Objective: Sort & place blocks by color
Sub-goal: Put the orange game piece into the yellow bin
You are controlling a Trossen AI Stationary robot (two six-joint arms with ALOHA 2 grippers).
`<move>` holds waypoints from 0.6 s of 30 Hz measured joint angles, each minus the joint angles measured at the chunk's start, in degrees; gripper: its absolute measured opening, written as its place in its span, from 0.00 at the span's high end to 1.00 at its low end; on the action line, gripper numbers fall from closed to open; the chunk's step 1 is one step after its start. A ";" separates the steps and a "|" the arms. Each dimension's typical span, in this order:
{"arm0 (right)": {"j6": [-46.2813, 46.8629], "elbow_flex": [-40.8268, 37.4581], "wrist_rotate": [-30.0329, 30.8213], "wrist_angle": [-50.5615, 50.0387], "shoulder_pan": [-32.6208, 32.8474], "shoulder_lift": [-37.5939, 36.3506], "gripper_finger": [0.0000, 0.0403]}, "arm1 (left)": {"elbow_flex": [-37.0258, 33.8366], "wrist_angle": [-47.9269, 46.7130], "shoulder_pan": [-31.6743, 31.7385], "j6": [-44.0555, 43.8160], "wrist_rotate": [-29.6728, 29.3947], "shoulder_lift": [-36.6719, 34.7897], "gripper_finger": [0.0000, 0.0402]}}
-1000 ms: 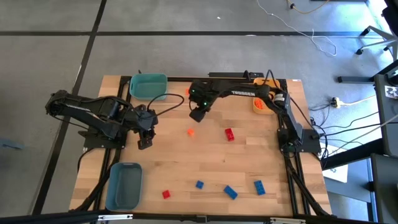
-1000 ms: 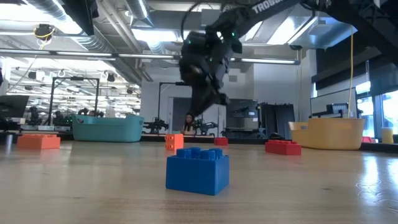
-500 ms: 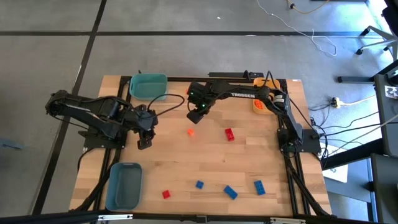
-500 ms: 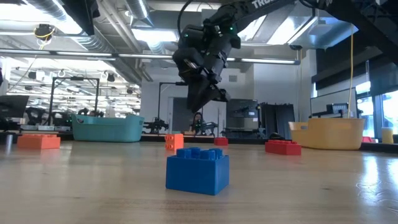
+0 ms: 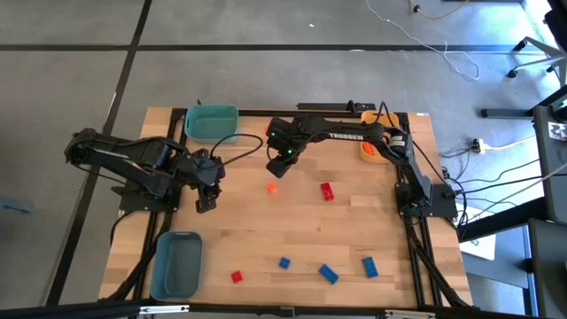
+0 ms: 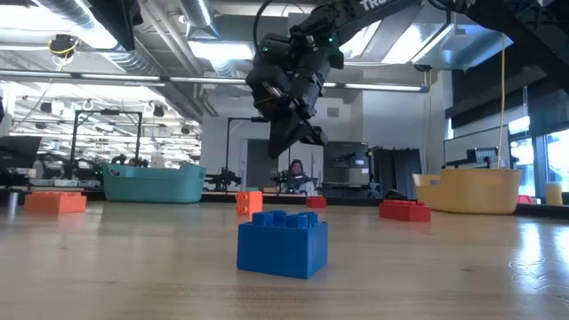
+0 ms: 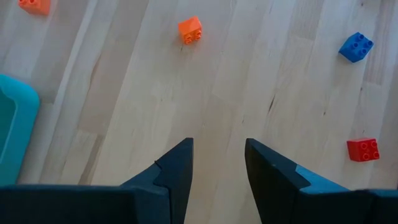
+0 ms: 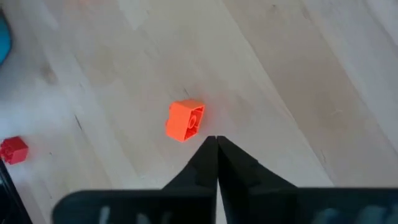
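Small blocks lie flat and scattered on the wooden table. An orange block sits mid-table, with a red block to its right. Three blue blocks and a red block lie along the near edge. My right gripper hangs shut and empty in the air, just to the far side of the orange block. My left gripper waits open and empty at the table's left, above bare wood.
A teal bin stands at the far left and a grey-blue bin at the near left. A yellow-orange bin at the far right is partly covered by my right arm. A person shows far off in the room.
My right gripper has risen a little above the table near the orange block and has closed. The blocks have kept their places.
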 joint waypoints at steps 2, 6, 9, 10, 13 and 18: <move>0.25 0.00 0.28 -0.02 0.00 -0.02 0.94 | 0.00 0.00 0.00 0.00 0.00 0.02 0.65; 0.40 0.00 3.88 -0.04 0.12 -0.02 0.82 | 0.00 0.00 0.00 0.00 0.00 0.01 0.65; 1.92 -0.02 4.61 0.36 0.13 -0.02 0.72 | 0.00 0.00 0.00 0.00 0.00 0.02 0.65; 2.77 -0.02 4.62 0.60 0.13 -0.02 0.69 | 0.00 0.00 0.00 0.00 0.00 0.02 0.65; 5.07 -0.02 4.09 0.80 0.19 -0.02 0.62 | 0.00 0.00 0.00 0.00 0.00 0.02 0.65; 8.75 -0.02 2.97 0.84 1.90 -0.04 0.60 | 0.00 0.00 0.00 0.00 0.00 0.02 0.65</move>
